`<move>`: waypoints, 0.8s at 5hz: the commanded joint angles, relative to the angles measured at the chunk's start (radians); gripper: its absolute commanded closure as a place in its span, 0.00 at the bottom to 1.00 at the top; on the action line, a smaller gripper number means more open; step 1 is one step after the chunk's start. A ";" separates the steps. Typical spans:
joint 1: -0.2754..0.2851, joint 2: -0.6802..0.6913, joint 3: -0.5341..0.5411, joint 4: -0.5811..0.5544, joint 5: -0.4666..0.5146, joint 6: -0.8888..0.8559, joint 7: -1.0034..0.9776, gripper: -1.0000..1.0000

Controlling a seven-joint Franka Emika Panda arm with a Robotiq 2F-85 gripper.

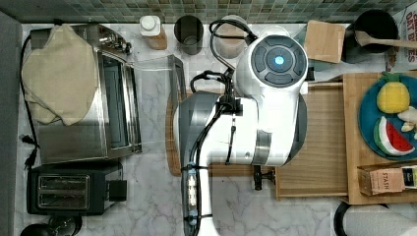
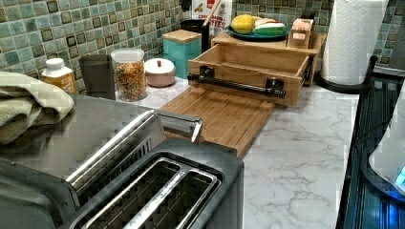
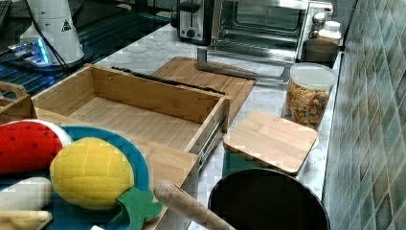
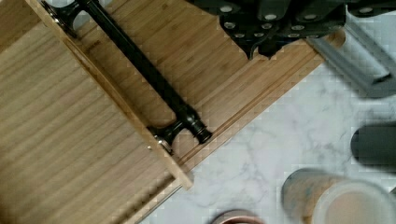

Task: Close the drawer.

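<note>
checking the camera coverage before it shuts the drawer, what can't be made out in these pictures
- Top view: the arm covers the drawer's front and most of its handle.
- Wrist view: the gripper is cut off by the picture edge, so its fingers cannot be read.
- Right view: the drawer's front wall hides most of the handle.
- Left view: the drawer's front hides most of its floor.

The white arm point(image 1: 255, 108) covers the middle of the marble counter point(image 1: 147, 196) in the top view. On the top view's right, the drawer point(image 1: 319, 142) stands pulled out from the wooden stand point(image 1: 354, 147), empty inside, its dark handle point(image 1: 259, 179) partly showing beside the cutting board point(image 1: 173, 147). A toaster oven point(image 1: 98, 98) and toaster point(image 1: 69, 189) sit on the top view's left.
</note>
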 commanded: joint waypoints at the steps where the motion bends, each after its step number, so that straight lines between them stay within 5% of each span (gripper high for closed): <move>1: 0.008 -0.021 0.013 -0.112 0.029 0.044 -0.327 1.00; 4: 0.027 0.011 0.015 -0.283 -0.064 0.196 -0.403 1.00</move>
